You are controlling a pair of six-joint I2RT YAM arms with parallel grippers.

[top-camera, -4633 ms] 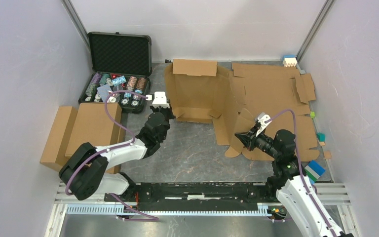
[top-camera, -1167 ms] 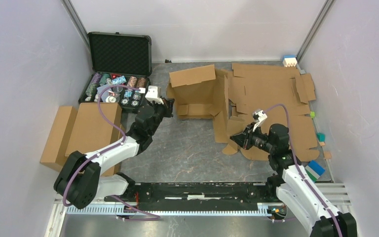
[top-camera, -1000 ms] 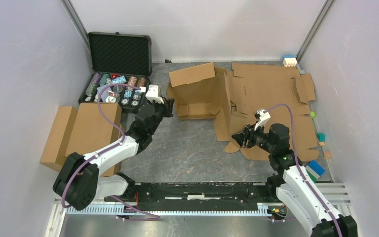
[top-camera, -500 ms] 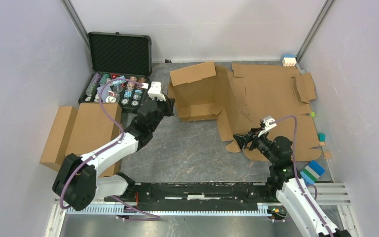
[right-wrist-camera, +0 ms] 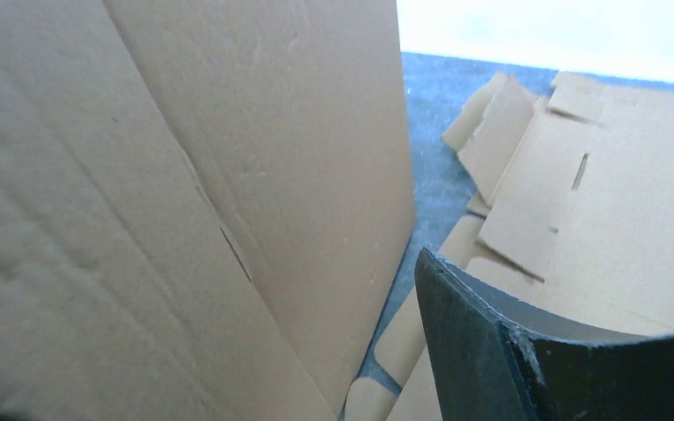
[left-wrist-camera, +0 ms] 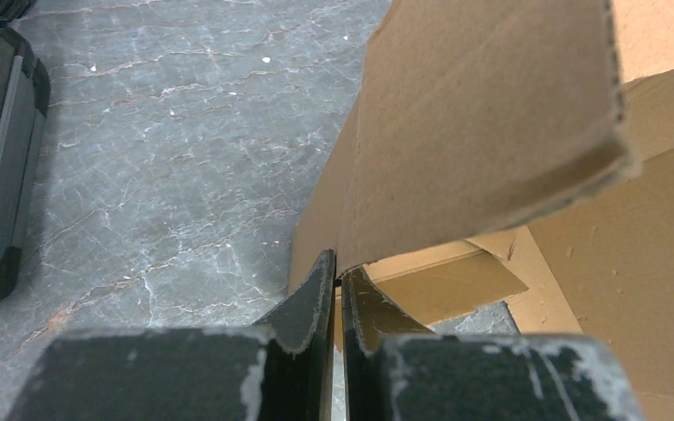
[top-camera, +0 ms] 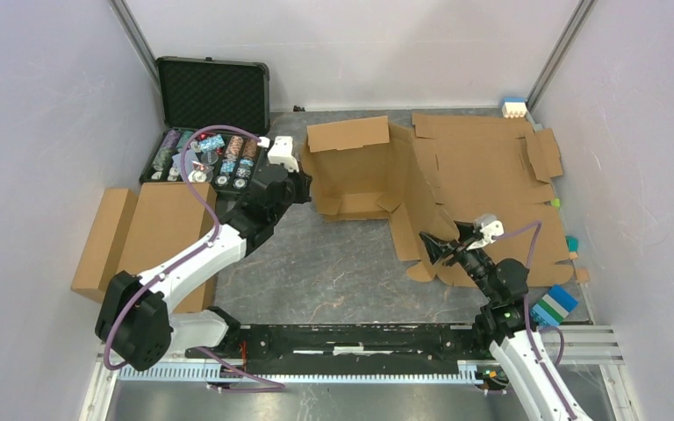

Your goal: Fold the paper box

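Top external: paper box [top-camera: 355, 171] seen partly upright between both grippers. Open black chip case [top-camera: 213, 96] lies beyond left gripper [top-camera: 305, 187], flat cardboard sheets [top-camera: 491, 167] beyond right gripper [top-camera: 430, 248].

Left wrist: box wall pinched at lower edge between nearly closed fingers [left-wrist-camera: 314, 298]. Grey table [left-wrist-camera: 167, 132] ahead-left.

Right wrist: fingers spread wide, only one finger [right-wrist-camera: 483, 342] seen, nothing gripped. Box panel just left of it, sheets ahead.

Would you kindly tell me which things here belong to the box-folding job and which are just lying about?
For the job: paper box, walls partly raised.
Lying about: open poker chip case, flat cardboard sheets, brown cardboard boxes at left, coloured blocks at right.
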